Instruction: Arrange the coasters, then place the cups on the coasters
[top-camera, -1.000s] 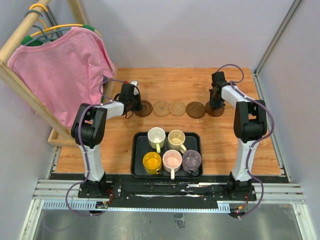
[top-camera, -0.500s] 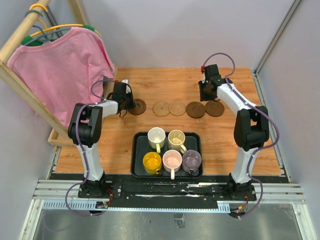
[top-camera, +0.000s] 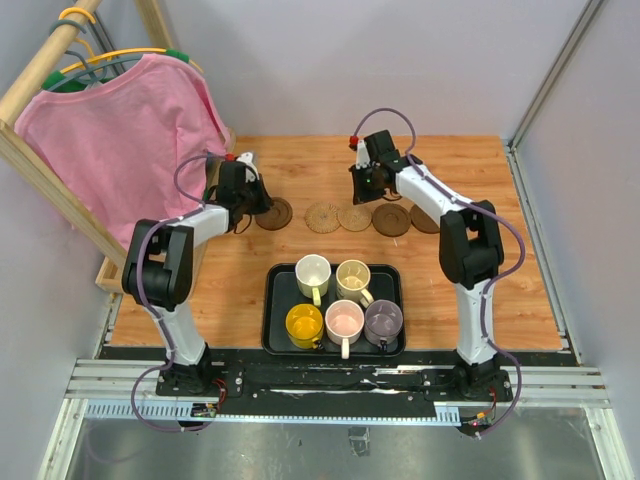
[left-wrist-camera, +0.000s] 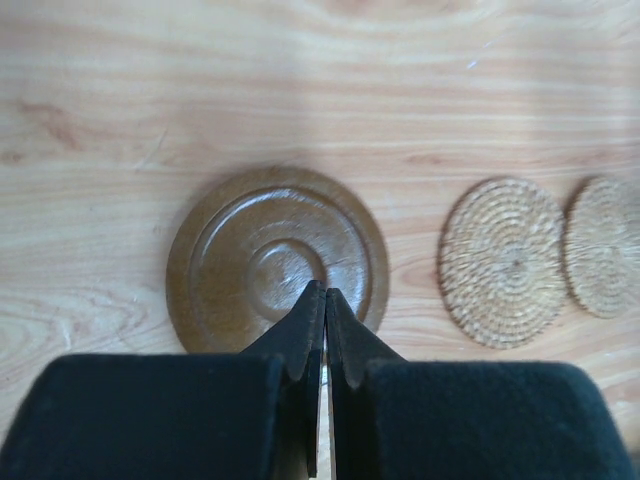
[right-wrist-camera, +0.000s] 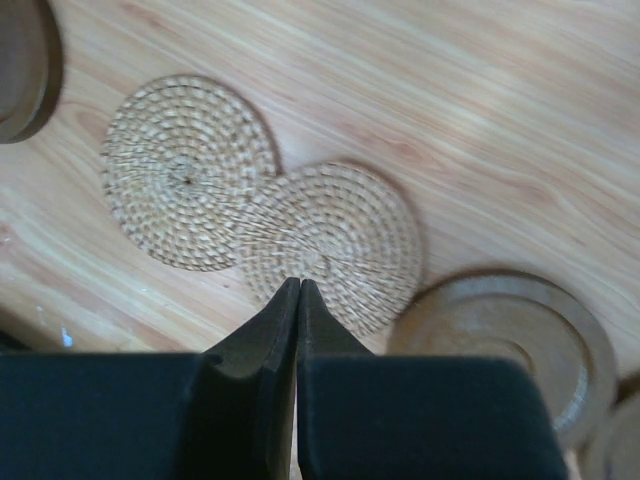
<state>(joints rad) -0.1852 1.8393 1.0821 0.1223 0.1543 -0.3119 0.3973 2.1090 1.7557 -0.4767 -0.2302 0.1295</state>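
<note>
Plainly, both jaws are pressed shut, gripping nothing. The left gripper (left-wrist-camera: 323, 295) has its tips over the dark brown coaster (left-wrist-camera: 260, 255), whose centre lies at their nine o'clock. The right gripper (right-wrist-camera: 298, 285) has the tan woven coaster (right-wrist-camera: 340, 230) at twelve o'clock. The cups (top-camera: 344, 320) sit in the black tray (top-camera: 386, 284).

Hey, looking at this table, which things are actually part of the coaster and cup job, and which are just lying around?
Part of the job: three dark brown round wooden coasters, two tan woven round coasters, five ceramic mugs: white, cream, yellow, pink, greyish purple.
Just lying about: black rectangular tray under the mugs, pink shirt, wooden clothes rack.
</note>
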